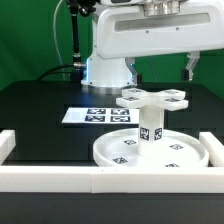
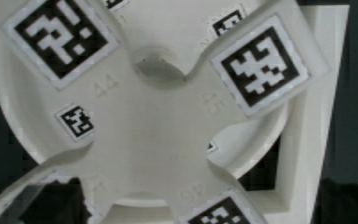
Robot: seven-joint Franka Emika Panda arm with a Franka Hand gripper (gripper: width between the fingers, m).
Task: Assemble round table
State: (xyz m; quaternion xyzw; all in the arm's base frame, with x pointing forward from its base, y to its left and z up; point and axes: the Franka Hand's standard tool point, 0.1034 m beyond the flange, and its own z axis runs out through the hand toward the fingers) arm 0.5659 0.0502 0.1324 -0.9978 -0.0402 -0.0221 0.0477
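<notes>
A: Where does the table stand?

B: The round disc (image 1: pixel 150 152) lies flat on the black tabletop (image 1: pixel 40 110), at the near side of the scene and right of centre in the exterior view, close against the white border wall (image 1: pixel 60 177) in front of it. The short post (image 1: pixel 149 128) stands upright at the disc's middle, and the cross-shaped piece (image 1: pixel 152 99) sits level on top of the post.

A: And the gripper?

B: It hangs above the assembly, at the top of the exterior view. One finger (image 1: pixel 190 66) shows at the right, above the cross and apart from it. The jaws stand wide open; nothing is seen held in them.

A: What does the wrist view give?

B: The cross-shaped piece (image 2: pixel 158 70) fills it, tags on its arms, with the disc's rim (image 2: pixel 274 140) below.

A: Anything else on the table?

B: The marker board (image 1: pixel 97 115) lies flat, farther back and to the left.
</notes>
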